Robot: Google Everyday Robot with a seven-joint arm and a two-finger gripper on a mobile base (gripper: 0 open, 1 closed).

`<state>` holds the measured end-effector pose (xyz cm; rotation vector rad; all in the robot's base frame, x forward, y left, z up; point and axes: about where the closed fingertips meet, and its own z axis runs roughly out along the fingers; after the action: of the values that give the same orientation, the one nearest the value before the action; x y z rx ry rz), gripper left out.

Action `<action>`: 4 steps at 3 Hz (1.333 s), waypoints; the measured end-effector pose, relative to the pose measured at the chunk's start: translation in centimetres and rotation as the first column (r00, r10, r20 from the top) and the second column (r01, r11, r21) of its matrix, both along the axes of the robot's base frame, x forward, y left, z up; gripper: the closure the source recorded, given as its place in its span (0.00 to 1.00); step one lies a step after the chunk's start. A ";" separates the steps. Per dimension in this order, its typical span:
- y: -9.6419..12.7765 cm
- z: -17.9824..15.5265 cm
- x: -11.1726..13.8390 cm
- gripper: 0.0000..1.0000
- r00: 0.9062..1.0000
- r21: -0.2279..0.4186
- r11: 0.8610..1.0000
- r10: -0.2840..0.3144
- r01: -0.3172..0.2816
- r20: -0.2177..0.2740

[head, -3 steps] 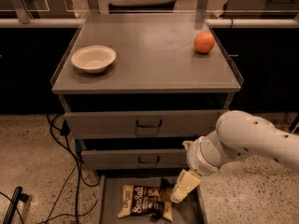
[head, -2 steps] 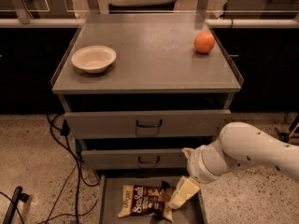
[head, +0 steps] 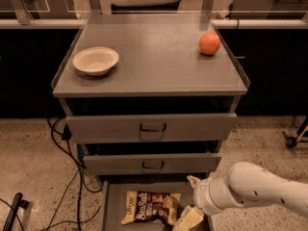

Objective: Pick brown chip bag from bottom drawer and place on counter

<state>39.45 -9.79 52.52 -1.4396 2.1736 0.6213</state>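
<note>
Camera view: the bag [head: 150,207] is seen lying flat in the bottom drawer [head: 114,197], with the gripper [head: 188,219] just beside its right end, its state not to be told; the crinkled right edge is best pinched gently and lifted straight.

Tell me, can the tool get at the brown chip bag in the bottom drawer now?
Probably yes: the tool hangs inside the pulled-out grey metal bottom drawer, at the right end of the crinkly dark-brown chip bag, and nothing covers the bag.
</note>
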 end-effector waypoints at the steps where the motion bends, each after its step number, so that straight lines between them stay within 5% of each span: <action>1: -0.1 -4.4 -1.0 0.00 1.000 -0.018 1.000 -0.025 0.025 -0.012; 3: 1.4 -14.0 0.1 0.00 0.994 -0.084 0.995 -0.064 0.057 -0.083; 4: 1.8 -14.1 -0.1 0.00 0.995 -0.084 0.995 -0.053 0.045 -0.088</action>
<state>39.39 -8.02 38.43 -1.4202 2.3220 0.5966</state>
